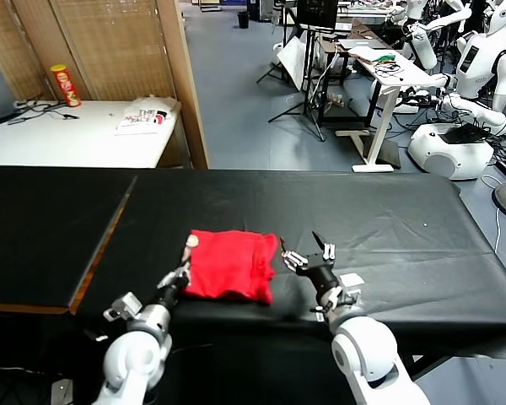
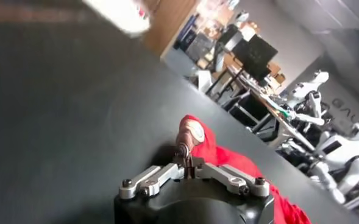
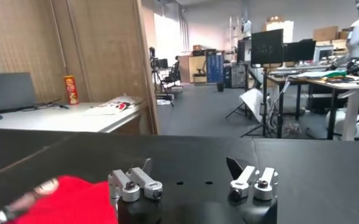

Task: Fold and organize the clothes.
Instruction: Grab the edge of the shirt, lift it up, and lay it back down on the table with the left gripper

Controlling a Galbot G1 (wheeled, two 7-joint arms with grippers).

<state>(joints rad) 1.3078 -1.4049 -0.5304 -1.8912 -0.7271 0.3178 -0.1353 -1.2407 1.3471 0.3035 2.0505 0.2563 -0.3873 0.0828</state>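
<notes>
Our left gripper (image 1: pixel 182 274) pinches the bright red cotton T-shirt's (image 1: pixel 230 266) nine-o'clock edge — folded mid-surface on the black surface (image 1: pixel 405 228) — likely to move it; right gripper (image 1: pixel 306 256) waits wide at three o'clock.

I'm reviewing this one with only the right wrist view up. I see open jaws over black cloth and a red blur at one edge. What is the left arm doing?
Observer: The left gripper is shut on the near-left edge of the red T-shirt, pinching a fold of it.
Operator: Is the shirt spread flat?
Observer: No, the head view shows it folded into a compact block on the black table.
Operator: And where is my gripper relative to it?
Observer: The right gripper is open just off the shirt's right edge, holding nothing.
</notes>
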